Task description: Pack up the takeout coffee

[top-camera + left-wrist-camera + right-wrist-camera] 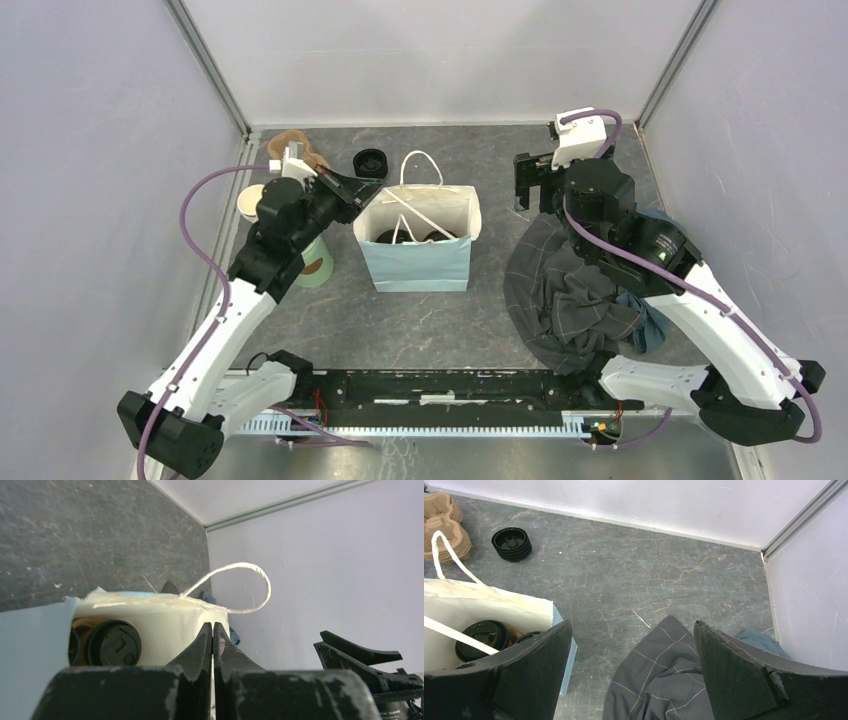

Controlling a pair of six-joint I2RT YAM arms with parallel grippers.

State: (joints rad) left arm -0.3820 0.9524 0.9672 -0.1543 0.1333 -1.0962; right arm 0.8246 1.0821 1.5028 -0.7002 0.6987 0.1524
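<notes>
1. Blue paper bag (420, 265) stands upright, mouth open.
2. First cup (387, 237) and second cup (441, 237) sit side by side inside the bag, black lids up.
3. Left gripper (362, 197) at the bag's left rim, fingers pressed together, holding a white straw.
4. Right gripper (527, 187) right of the bag, fingers wide apart, empty.

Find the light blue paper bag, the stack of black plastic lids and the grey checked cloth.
Light blue paper bag (418, 262): top view, front wall.
Stack of black plastic lids (511, 541): right wrist view, top lid.
Grey checked cloth (560, 290): top view, middle folds.
</notes>
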